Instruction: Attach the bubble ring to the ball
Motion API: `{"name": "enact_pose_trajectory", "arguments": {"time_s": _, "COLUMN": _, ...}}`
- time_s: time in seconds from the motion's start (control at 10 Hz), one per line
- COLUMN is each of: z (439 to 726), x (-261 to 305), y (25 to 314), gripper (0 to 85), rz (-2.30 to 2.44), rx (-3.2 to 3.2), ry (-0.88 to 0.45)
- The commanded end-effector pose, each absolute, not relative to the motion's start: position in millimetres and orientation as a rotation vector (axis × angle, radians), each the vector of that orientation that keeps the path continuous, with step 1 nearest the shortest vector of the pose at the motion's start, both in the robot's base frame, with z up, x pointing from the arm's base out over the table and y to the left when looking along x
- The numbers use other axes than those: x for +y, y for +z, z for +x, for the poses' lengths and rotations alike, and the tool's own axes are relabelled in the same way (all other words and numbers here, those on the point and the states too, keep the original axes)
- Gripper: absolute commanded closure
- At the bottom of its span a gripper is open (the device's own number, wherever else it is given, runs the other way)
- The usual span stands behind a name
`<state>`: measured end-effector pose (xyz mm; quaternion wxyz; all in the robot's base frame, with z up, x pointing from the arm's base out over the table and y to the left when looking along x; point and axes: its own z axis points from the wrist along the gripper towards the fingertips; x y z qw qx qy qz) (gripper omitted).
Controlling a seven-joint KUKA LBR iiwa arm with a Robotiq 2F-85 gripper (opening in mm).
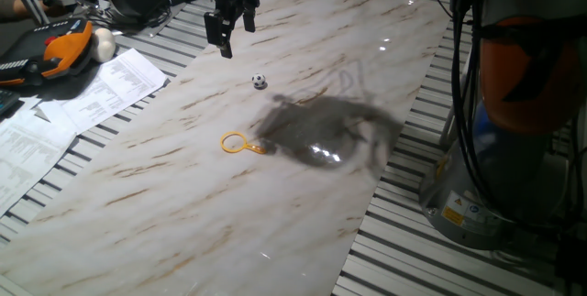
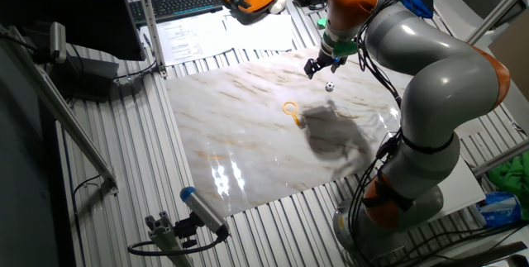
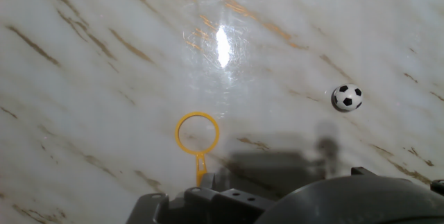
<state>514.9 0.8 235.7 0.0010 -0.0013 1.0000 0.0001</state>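
Note:
The bubble ring (image 1: 235,142) (image 2: 290,108) lies flat on the marble board, a thin yellow loop with a short orange handle; in the hand view the bubble ring (image 3: 198,132) is just above the hand's body. The ball (image 1: 260,81) (image 2: 329,87) (image 3: 347,98), tiny, white with black patches, rests on the board apart from the ring. My gripper (image 1: 238,39) (image 2: 322,67) hangs in the air above the far part of the board, open, with nothing between its fingers. It is higher than the ball and a little to the near side of it.
The marble board (image 1: 183,204) lies on a slatted metal table. Printed papers (image 1: 92,90), an orange-black handheld controller (image 1: 55,53) and a larger off-white ball (image 1: 104,45) sit to the left. The arm's base (image 1: 514,149) stands at the right.

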Motion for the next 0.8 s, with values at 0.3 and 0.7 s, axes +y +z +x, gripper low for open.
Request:
{"name": "enact_pose_trajectory", "arguments": {"time_s": 0.3, "z": 514.9, "x": 0.7, "y": 235.7, "gripper": 85.0, "rz": 0.079, "rx": 3.147, "ry": -0.073}}
{"name": "enact_pose_trajectory", "arguments": {"time_s": 0.7, "z": 513.7, "x": 0.8, "y": 236.6, "gripper": 85.0, "rz": 0.079, "rx": 3.105, "ry": -0.041}}
